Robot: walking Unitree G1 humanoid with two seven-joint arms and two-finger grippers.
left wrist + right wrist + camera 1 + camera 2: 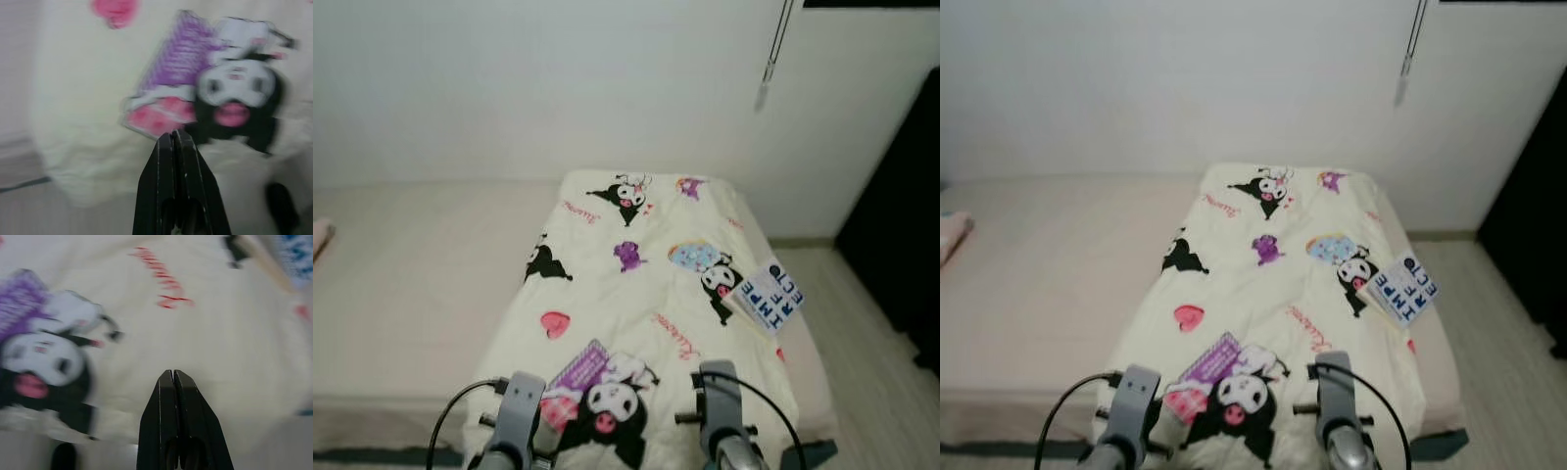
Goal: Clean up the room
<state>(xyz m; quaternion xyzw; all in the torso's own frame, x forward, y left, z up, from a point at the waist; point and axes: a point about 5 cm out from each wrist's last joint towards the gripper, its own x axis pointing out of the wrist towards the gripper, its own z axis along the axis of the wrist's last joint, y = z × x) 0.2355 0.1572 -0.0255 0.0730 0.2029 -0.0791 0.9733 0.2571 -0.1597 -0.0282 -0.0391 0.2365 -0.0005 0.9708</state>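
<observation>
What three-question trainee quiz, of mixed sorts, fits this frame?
1. True or false: the book lies on the floor.
2. The left gripper fingers are: A open, B shut.
3. What covers the bed on the robot's right?

Key: 1. False, it lies on the blanket near its right edge. 2. B; the right gripper is shut too. 3. A cream blanket printed with cartoon figures.
</observation>
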